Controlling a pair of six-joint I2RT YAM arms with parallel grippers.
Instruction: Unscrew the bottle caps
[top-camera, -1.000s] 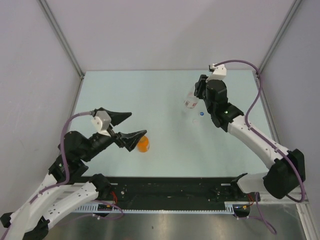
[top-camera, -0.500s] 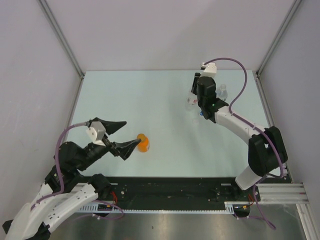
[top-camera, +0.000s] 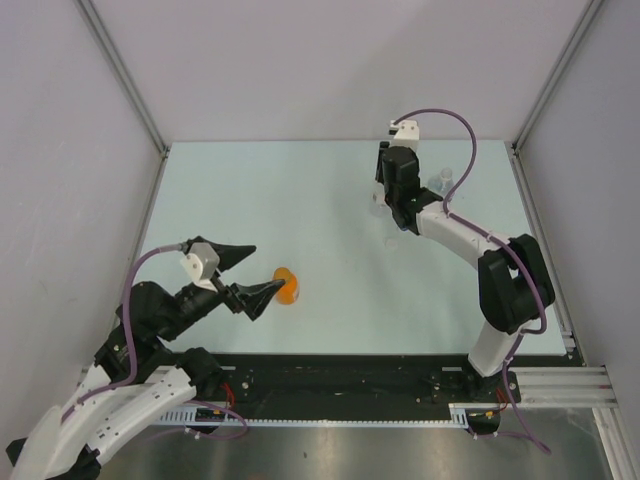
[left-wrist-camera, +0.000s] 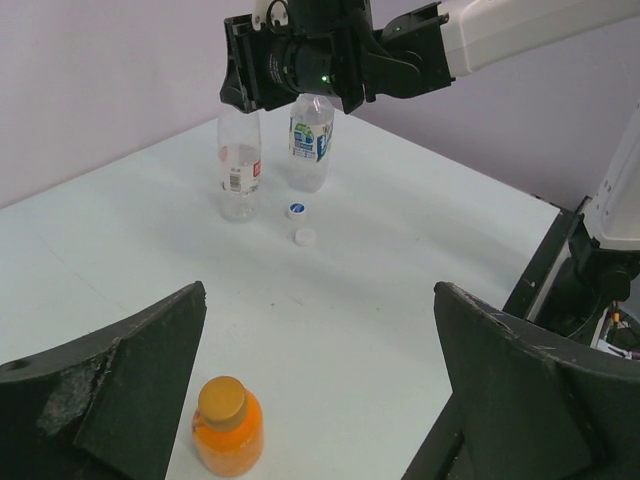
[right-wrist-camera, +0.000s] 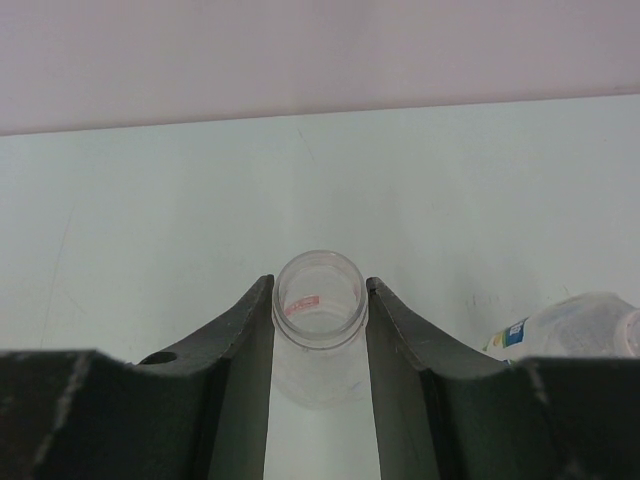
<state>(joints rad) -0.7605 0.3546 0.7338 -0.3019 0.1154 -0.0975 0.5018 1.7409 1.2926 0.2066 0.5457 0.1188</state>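
Observation:
In the left wrist view, the short orange bottle (left-wrist-camera: 228, 432) stands upright with its orange cap (left-wrist-camera: 221, 398) on, close to the left finger of my open left gripper (left-wrist-camera: 320, 288). A blue cap (left-wrist-camera: 295, 210) and a white cap (left-wrist-camera: 305, 237) lie loose on the table. Behind them stand the red-white label bottle (left-wrist-camera: 240, 165) and the blue-white label bottle (left-wrist-camera: 311, 140), both with bare necks. My right gripper (right-wrist-camera: 318, 281) is shut on the open neck of the red-white label bottle (right-wrist-camera: 318, 345). From above, my left gripper (top-camera: 268, 265) sits just left of the orange bottle (top-camera: 287, 288).
The blue-white label bottle (top-camera: 443, 180) stands just right of the right arm's wrist, near the table's far right corner. Grey walls close in the table (top-camera: 300, 200) on three sides. The arms' base rail (top-camera: 340, 385) runs along the near edge.
The right arm has swung left and toward the far wall with the red-white label bottle in its grip, uncovering the blue-white label bottle. My left gripper has come down a little near the orange bottle.

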